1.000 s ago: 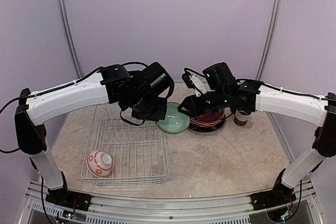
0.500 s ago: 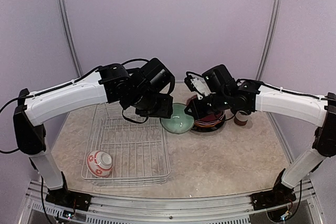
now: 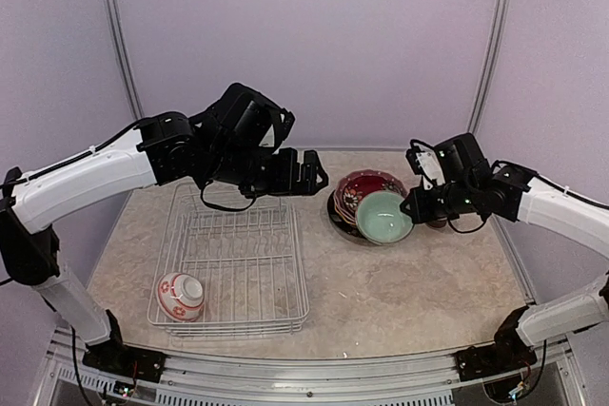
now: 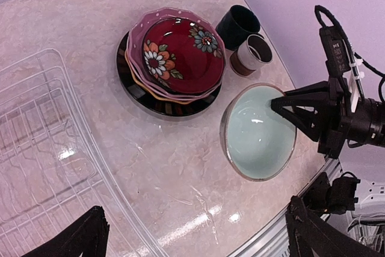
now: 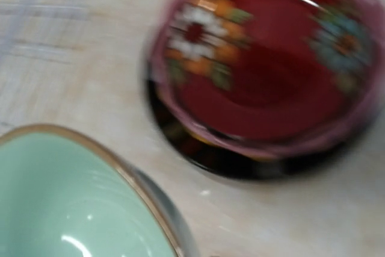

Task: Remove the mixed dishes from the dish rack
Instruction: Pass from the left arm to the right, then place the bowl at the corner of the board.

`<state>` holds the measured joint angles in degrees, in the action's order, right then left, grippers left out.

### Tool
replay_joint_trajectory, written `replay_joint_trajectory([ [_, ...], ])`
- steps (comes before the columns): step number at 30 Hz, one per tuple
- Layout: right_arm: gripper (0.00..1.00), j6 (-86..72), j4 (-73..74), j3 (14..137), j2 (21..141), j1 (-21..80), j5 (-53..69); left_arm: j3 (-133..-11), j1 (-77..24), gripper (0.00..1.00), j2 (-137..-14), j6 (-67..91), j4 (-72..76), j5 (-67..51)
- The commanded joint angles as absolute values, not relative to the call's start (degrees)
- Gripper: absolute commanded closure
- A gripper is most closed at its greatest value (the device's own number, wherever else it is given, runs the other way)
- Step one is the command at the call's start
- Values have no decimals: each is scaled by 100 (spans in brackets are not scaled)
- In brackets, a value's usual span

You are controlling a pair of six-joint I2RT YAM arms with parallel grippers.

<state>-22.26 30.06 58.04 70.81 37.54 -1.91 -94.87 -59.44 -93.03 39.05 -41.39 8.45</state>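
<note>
Left gripper (image 3: 303, 176) is spread wide, holding nothing, hovering above the beige marbled tabletop (image 3: 428, 292) between the rack and the plate stack. The white wire-grid dish rack (image 3: 233, 259) lies at 7 o'clock of it, well below. One dish is in the rack: a red-patterned white ceramic bowl (image 3: 181, 295), tipped on its side in the rack's 7 o'clock corner, far from both grippers.

Right gripper (image 3: 411, 208) is clamped on the rim of the pale-green glazed ceramic bowl with a brownish rim (image 3: 383, 217); the bowl sits at 9 o'clock of the gripper, tilted, mouth up. Cannot tell if its base touches the tabletop.

The dark red floral ceramic bowl (image 4: 180, 49) sits on a stack of pink dotted, yellow and black plates (image 4: 141, 91), at 11 o'clock of the green bowl, just beside it.

In the left wrist view a dark teal ceramic cup (image 4: 237, 24) and a brown-and-white ceramic cup (image 4: 252, 54) stand upright and touching, at 3 o'clock of the stack. Right wrist view is blurred, showing the green rim and the red bowl.
</note>
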Motion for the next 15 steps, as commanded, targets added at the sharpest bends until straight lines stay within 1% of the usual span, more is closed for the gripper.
replay_joint_trajectory([
  [1, 100, -2426, 3145, 5299, 6351, 3283, -167, -9132, -5788, 1, -9015, 3841, -3932, 588],
  [10, 100, -2571, 3229, 4173, 5773, 2170, -18, -8628, -5608, 1, -8648, 4068, -3867, 462],
  [15, 100, -2816, 3246, 4007, 5909, 1848, -97, -8532, -5563, 1, -8582, 4104, -3884, 458],
])
